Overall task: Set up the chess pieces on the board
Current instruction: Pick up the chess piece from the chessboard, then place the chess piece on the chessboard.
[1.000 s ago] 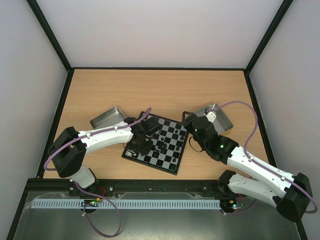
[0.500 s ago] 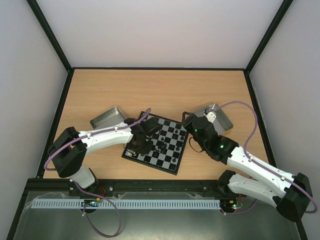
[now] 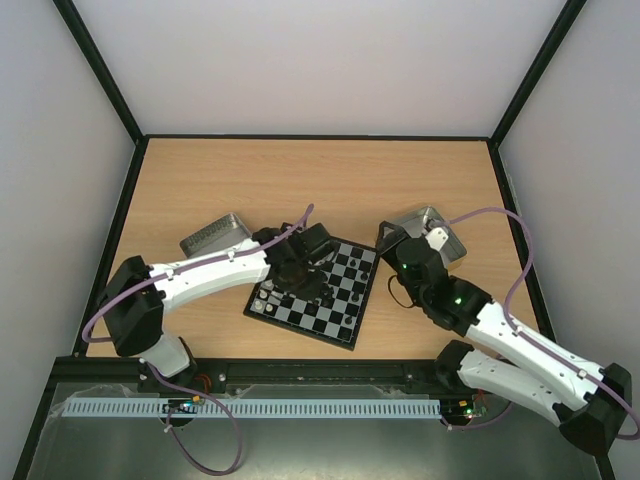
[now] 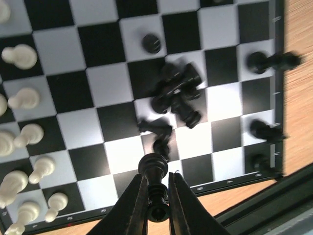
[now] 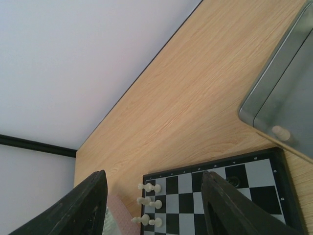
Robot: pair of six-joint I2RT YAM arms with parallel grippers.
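Observation:
The board (image 3: 345,315) lies between the two arms. In the left wrist view my left gripper (image 4: 154,177) is shut on a black chess piece (image 4: 153,166) and holds it above the board (image 4: 93,122) near its edge. White pawns (image 4: 19,56) stand along the left side, and a heap of black pieces (image 4: 176,93) lies toppled in the middle. More black pieces (image 4: 266,61) are by the right frame. My right gripper (image 5: 156,215) hangs open and empty over the board's corner (image 5: 215,183), far from the white pieces (image 5: 149,200).
A metal tray (image 3: 215,235) sits left of the board, and another tray (image 3: 432,228) lies behind the right gripper (image 3: 392,243). In the right wrist view that tray (image 5: 288,98) holds one pale piece (image 5: 281,132). Black frame posts edge the table.
My left gripper has shut on a black piece and moved with it up and rightward over the board. The right arm has drawn back slightly to the right, still open.

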